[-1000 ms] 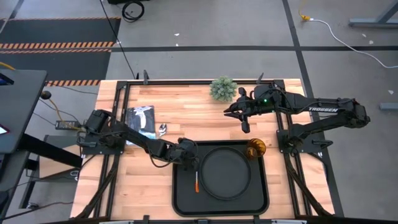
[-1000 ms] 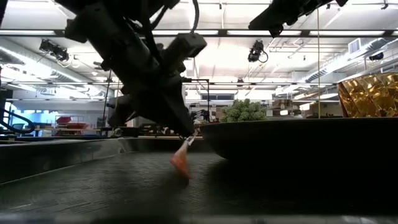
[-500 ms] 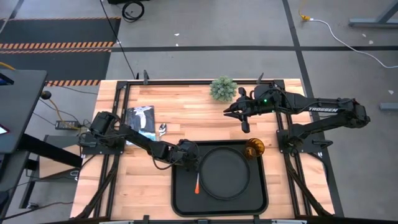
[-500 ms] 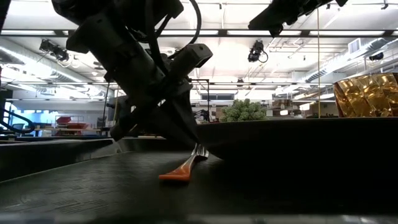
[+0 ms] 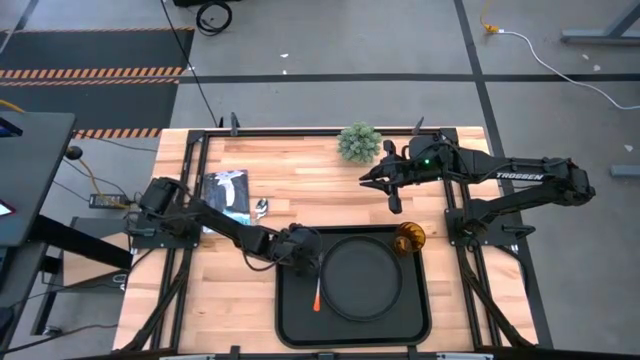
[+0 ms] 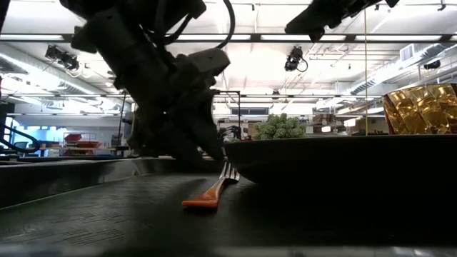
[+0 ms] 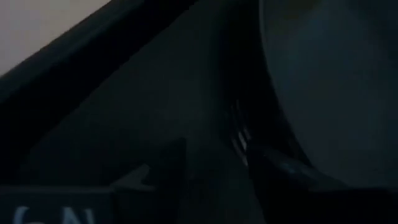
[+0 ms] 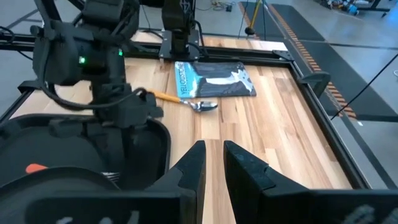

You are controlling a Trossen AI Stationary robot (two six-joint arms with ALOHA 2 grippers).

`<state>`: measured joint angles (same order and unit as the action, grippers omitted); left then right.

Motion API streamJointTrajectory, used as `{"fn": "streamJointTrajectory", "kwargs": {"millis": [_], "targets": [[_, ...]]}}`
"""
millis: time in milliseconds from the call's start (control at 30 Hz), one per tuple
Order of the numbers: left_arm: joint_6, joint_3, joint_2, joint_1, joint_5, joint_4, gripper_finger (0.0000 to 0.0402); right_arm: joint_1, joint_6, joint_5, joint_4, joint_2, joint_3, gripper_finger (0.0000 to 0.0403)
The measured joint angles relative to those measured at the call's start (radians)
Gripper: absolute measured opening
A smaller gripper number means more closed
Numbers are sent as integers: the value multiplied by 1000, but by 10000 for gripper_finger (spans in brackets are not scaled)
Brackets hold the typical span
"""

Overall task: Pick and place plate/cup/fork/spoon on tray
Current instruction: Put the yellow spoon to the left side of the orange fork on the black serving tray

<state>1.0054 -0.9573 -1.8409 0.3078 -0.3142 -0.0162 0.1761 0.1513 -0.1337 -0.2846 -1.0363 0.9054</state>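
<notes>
Tray (image 5: 290, 325): black, lies at the near middle of the wooden surface (image 5: 320, 190).
Plate (image 5: 362, 277): round and black, sits on the tray, near its middle.
Cup (image 5: 410, 238): amber, stands in the tray's far right corner, just beside the plate.
Fork (image 5: 317, 293): lies flat on the tray, on the left side of the plate. In the low view the orange handle (image 6: 203, 198) rests on the tray floor and the tines touch the plate's rim or lie under it, I cannot tell which.
Spoon (image 5: 259, 207): lies on the bare wood, outside the tray, just beside a blue and white packet (image 5: 226, 190).
Left hand (image 5: 305, 252): low over the tray's far left corner, at the tines end of the fork. Its fingers are apart and they hold nothing; the fork lies free below them.
Right hand (image 5: 372, 176): raised above the far part of the surface, near a small green plant (image 5: 358, 143), well apart from the tray. Its fingers (image 8: 196, 163) stand with a narrow gap and nothing is between them.
</notes>
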Motion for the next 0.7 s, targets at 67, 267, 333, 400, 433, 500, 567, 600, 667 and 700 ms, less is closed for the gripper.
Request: {"fn": "streamJointTrajectory", "kwargs": {"millis": [67, 267, 333, 400, 433, 500, 567, 600, 667, 700], "targets": [[-37, 0, 27, -8, 14, -52, 180, 0, -2, 0, -9, 0, 0, 64], [-110, 0, 108, -51, 37, -189, 180, 0, -23, 0, -9, 0, 0, 64], [-112, 0, 134, -74, 68, -243, 180, 0, -36, 0, -6, 0, 0, 64], [-120, 0, 149, -97, 98, -303, 180, 0, -50, 0, -2, 0, 0, 64], [-136, 0, 158, -107, 106, -325, 180, 0, -54, 0, -1, -3, 0, 64], [-184, 0, 183, -129, 109, -375, 179, 0, -66, 0, -4, -6, 0, 64], [-237, 0, 209, -157, 113, -419, 175, -1, -70, 0, 1, -6, 0, 64], [-263, 0, 221, -174, 125, -441, 172, -3, -70, 1, 5, -6, 0, 64], [-323, 0, 246, -213, 163, -481, 168, -10, -70, 0, 6, -6, 0, 64], [-356, 0, 260, -237, 189, -493, 166, -15, -70, 0, 10, -6, 0, 64]]}}
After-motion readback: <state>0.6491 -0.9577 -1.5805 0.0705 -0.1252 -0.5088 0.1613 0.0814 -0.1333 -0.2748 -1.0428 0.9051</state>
